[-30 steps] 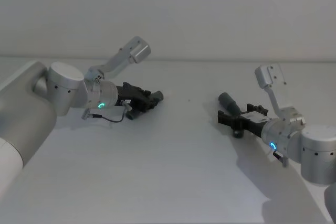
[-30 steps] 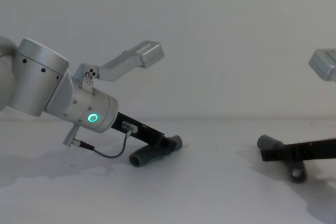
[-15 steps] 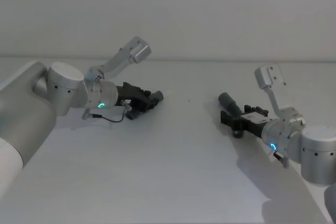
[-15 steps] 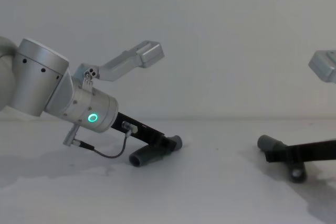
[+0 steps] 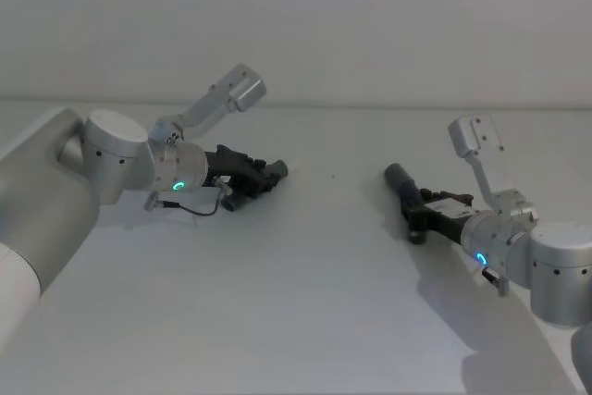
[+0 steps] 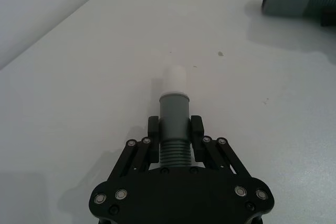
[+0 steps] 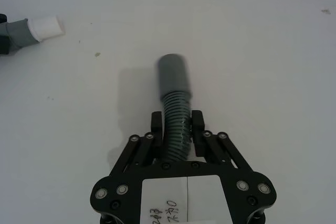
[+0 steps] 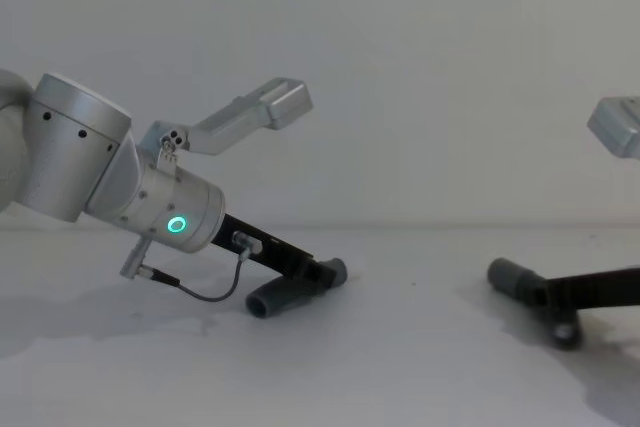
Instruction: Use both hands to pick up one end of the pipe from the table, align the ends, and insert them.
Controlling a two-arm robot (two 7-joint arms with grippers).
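The pipe is in two pieces on the white table (image 5: 305,265). My left gripper (image 5: 262,178) is shut on the ribbed part of the left piece (image 6: 174,124). That piece's grey cuff with a white tip (image 6: 175,80) points out past the fingers (image 6: 154,139). From the chest, the left piece (image 8: 285,295) rests low on the table under the left gripper (image 8: 322,272). My right gripper (image 7: 176,123) is shut on the ribbed part of the right piece (image 7: 177,109), its grey cuff (image 7: 174,74) sticking forward. The two pieces (image 5: 400,178) lie well apart.
A thin black cable (image 8: 200,292) loops under my left wrist, which carries a green ring light (image 8: 177,224). A white wall (image 5: 370,16) stands behind the table. Bare table (image 8: 410,347) lies between the two grippers.
My right gripper's fingers have come together onto the right pipe piece. The left gripper and its piece have not moved.
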